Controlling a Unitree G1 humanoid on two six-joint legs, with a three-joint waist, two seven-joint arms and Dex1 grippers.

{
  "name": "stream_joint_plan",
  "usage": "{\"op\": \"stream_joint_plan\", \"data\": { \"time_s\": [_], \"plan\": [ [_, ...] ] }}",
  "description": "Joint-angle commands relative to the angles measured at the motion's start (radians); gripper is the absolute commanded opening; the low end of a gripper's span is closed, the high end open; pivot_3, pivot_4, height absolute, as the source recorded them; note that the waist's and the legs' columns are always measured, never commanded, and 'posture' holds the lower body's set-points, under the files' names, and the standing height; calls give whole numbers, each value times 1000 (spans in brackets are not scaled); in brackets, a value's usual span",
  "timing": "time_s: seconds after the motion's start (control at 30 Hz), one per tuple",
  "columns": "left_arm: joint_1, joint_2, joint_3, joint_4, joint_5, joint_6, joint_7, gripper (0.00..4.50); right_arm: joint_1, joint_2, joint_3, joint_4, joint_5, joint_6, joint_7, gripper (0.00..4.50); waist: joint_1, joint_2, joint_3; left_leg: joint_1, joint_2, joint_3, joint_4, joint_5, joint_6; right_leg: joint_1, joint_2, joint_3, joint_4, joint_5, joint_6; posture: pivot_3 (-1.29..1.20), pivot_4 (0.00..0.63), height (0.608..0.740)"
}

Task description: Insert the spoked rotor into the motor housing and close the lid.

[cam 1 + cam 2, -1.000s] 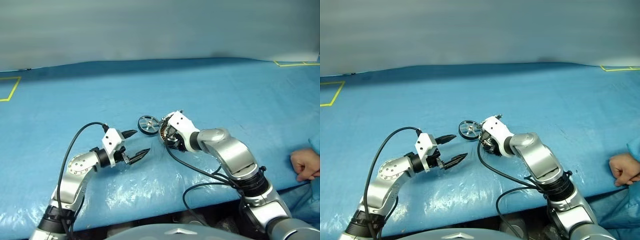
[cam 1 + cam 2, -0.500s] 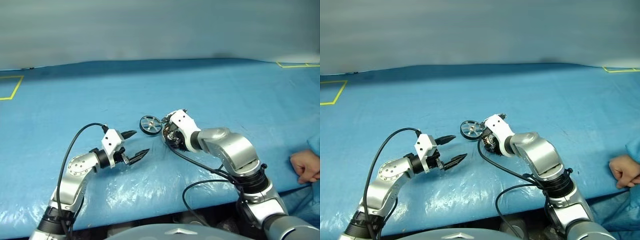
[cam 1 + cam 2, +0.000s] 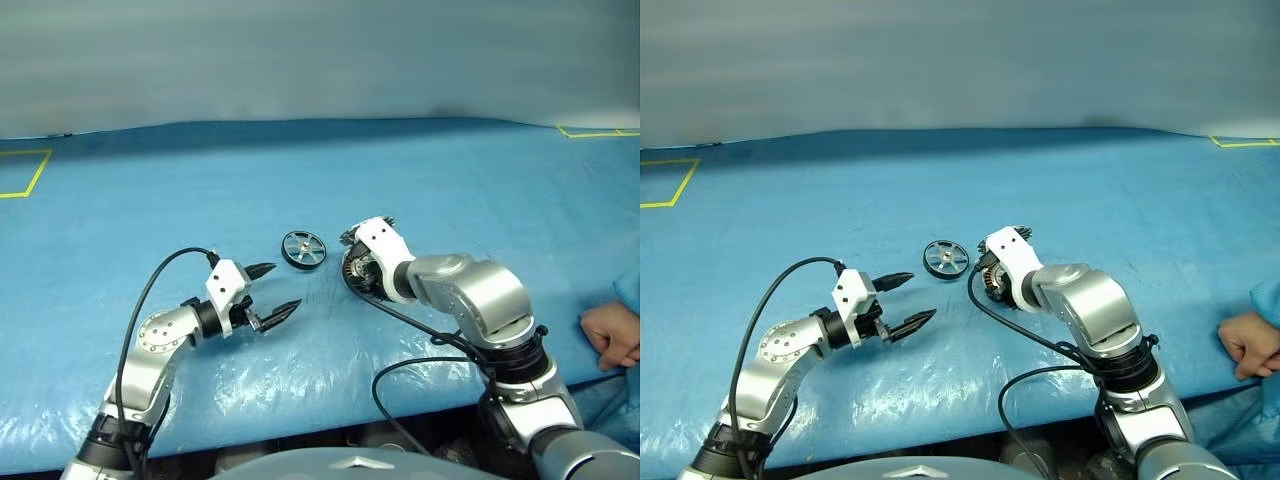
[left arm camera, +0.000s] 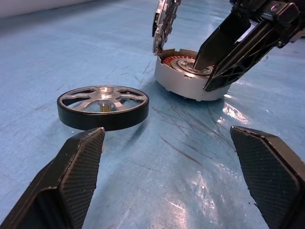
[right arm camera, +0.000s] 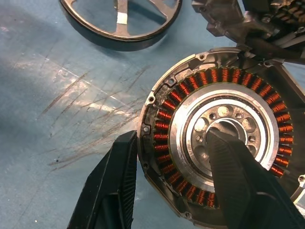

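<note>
We see the robot's left hand (image 3: pixel 268 293) hovering just above the blue plastic-covered desk (image 3: pixel 450 190), its two black fingers spread wide with nothing between them. Ahead of those fingers, a little toward the right hand's side, lies the spoked rotor (image 4: pixel 103 106), a small flat wheel with a dark rim, silver hub and silver spokes, flat on the desk and apart from both hands.

The right hand (image 5: pixel 176 183) points steeply down at the motor housing (image 5: pixel 224 133), a round shallow silver-grey metal cup with a ring of copper-coloured windings around a silver centre. It stands on the desk directly under this hand. In the right wrist view, one black finger sits over the housing's silver centre and the other stands just outside its rim, so the rim wall and the windings lie between them. The fingers are part-way apart; we cannot tell whether they actually press on the wall.

At the far edge of the housing from the right hand, the lid (image 4: pixel 162 24) stands up on edge, a round disc seen almost edge-on in the left wrist view, its lower end touching the housing's rim. Its faces are not clear to us from here.

The rotor lies just beside the housing, on the left hand's side of it, not touching it. Well off to the right hand's outer side, a person's hand (image 3: pixel 610 333) rests at the desk's edge.
</note>
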State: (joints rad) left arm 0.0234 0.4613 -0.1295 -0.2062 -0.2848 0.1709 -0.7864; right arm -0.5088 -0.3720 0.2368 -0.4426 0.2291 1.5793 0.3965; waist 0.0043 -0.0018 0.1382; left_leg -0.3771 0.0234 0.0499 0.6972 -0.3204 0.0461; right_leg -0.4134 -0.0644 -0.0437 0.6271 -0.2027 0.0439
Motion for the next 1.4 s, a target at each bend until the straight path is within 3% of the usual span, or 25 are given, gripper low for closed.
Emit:
{"op": "stream_joint_plan", "data": {
  "time_s": [0.03, 0.13, 0.33, 0.6, 0.83, 0.97, 1.1, 1.2, 1.33, 1.4],
  "plan": [
    [-10, -9, -9, -32, 3, -10, 1, 4500, 25, 0, -18, 53, -10, 35, -53, 1931, 0, 0, 0, 0, 0, 0, 0, 0, 0, 0, 0, 0, 0, 0, 0, 0, 150, 740],
    [-9, -9, -10, -29, 6, -12, 0, 4500, 31, 5, -7, 48, 5, 35, -66, 1931, 0, 0, 0, 0, 0, 0, 0, 0, 1, 0, 0, 0, 0, 0, 0, 0, 150, 740],
    [-7, -11, -4, -30, 3, -8, -1, 4500, 24, 12, -8, 42, 65, 35, -53, 3764, -1, 0, 0, 0, 0, 0, 0, 0, 1, 0, 0, 0, 0, 0, 0, 0, 150, 740],
    [18, -9, 4, -44, -4, -3, 4, 4500, 24, -110, 4, -91, 111, -42, -1, 3764, -1, 1, 0, -1, 0, 0, 0, -1, 2, -1, 0, 0, 0, 0, -1, 0, 150, 740],
    [34, -2, 5, -65, -20, -1, -11, 4500, 121, -70, -144, -198, 201, -169, 64, 3764, -11, 1, 2, -2, 1, 0, -1, -2, 4, -3, 1, 0, 0, 1, 2, 0, 150, 740],
    [43, 0, 10, -78, -35, 10, -14, 4500, 223, -56, -203, -267, 256, -343, 125, 3764, -12, 1, 2, -2, 2, 0, -1, -2, 5, -3, 1, 0, 0, 1, 2, 0, 150, 740],
    [55, 13, 1, -94, -38, 15, -30, 4500, 378, -153, -148, -260, 138, -616, 136, 3764, -12, 1, 2, -2, 2, 0, -1, -2, 5, -3, 1, 0, -1, 0, 1, 0, 150, 740],
    [65, 18, 1, -107, -40, 7, -35, 4500, 506, -167, -127, -261, 81, -857, 161, 3764, -13, 1, 2, -2, 1, 1, -1, -2, 3, -3, 1, 1, -1, -2, -2, 0, 150, 740],
    [78, 9, -8, -133, -41, -5, -34, 4500, 631, -135, -102, -240, 42, -1004, 144, 3764, -15, 1, 2, -1, 4, 1, -1, -1, 2, -3, 3, 1, 0, -3, -2, 0, 150, 740],
    [81, 1, -19, -137, -31, -7, -26, 4500, 661, -78, -129, -207, 10, -1045, 64, 3764, -14, 0, 2, -1, 3, 2, -1, -1, 2, -3, 3, 2, 0, -3, -2, 0, 150, 740]
  ]
}}
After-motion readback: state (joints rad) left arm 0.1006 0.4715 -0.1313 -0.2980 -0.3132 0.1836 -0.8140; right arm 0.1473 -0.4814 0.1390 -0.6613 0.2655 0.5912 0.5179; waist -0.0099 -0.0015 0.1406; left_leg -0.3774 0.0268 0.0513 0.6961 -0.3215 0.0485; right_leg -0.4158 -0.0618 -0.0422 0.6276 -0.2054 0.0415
